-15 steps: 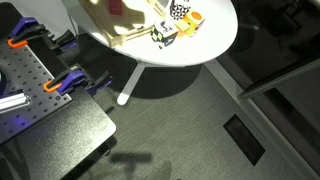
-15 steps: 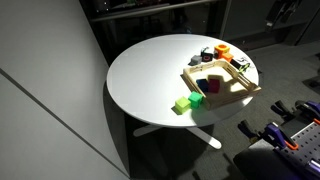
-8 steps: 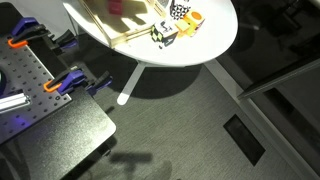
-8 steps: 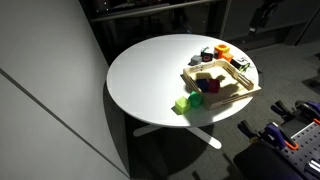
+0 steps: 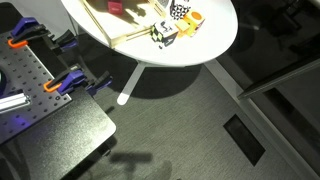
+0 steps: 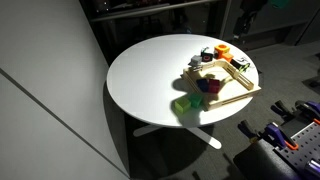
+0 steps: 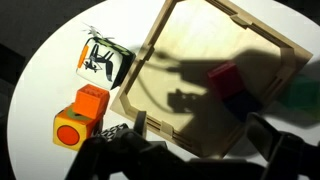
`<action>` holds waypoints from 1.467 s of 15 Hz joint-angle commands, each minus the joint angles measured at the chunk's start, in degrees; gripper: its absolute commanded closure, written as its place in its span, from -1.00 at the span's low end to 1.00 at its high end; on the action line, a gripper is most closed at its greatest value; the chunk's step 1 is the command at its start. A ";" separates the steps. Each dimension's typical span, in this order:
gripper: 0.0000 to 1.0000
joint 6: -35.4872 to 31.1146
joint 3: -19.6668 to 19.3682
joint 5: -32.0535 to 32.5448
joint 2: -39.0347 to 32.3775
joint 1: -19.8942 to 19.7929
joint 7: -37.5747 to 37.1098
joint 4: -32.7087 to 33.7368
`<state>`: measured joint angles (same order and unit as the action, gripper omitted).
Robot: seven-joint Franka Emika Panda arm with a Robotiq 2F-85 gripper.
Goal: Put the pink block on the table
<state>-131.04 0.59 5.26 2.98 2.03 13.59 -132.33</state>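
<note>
Your claw (image 7: 200,142) hangs released above the near wall of the wooden tray (image 7: 175,45), its two dark fingers (image 7: 122,158) spread wide with nothing between them, and its shadow falls across the tray floor. The pink block (image 7: 225,78) lies inside that tray, close to the claw's right finger, touching no wall that you can see. A teal block (image 7: 305,95) sits blurred at the wrist view's edge just beside it. In an exterior view the same teal block (image 6: 184,103) rests on the bench (image 6: 140,80) outside the tray corner. Beside the tray's other wall stand a black-and-white cube (image 7: 103,60) and an orange piece (image 7: 80,118). The cube's face carries a black pattern with no readable writing, and the orange piece shows only a round mark. The tray sits close to the bench rim, while a broad bare stretch of white top lies on the tray's other side.
</note>
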 commanded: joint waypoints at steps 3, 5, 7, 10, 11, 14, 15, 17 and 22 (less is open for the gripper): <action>-1.00 3.34 1.94 2.28 -5.11 0.85 -1.95 5.29; -1.00 1.40 1.90 0.96 -4.13 0.65 -0.64 3.14; -1.00 1.47 2.03 0.96 -4.71 0.70 -0.64 3.32; -1.00 1.47 2.01 0.96 -4.71 0.68 -0.64 3.29; -1.00 1.47 2.02 0.96 -4.71 0.68 -0.64 3.29; -1.00 1.47 2.01 0.96 -4.71 0.68 -0.64 3.29; -1.00 1.32 2.12 1.37 -4.99 0.80 -0.69 3.65; -1.00 1.06 2.52 1.81 -5.76 1.15 -0.15 4.34; -1.00 -0.81 3.85 1.55 -8.05 2.04 4.29 5.08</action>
<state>-131.10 3.80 6.23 -3.11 3.68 14.86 -128.88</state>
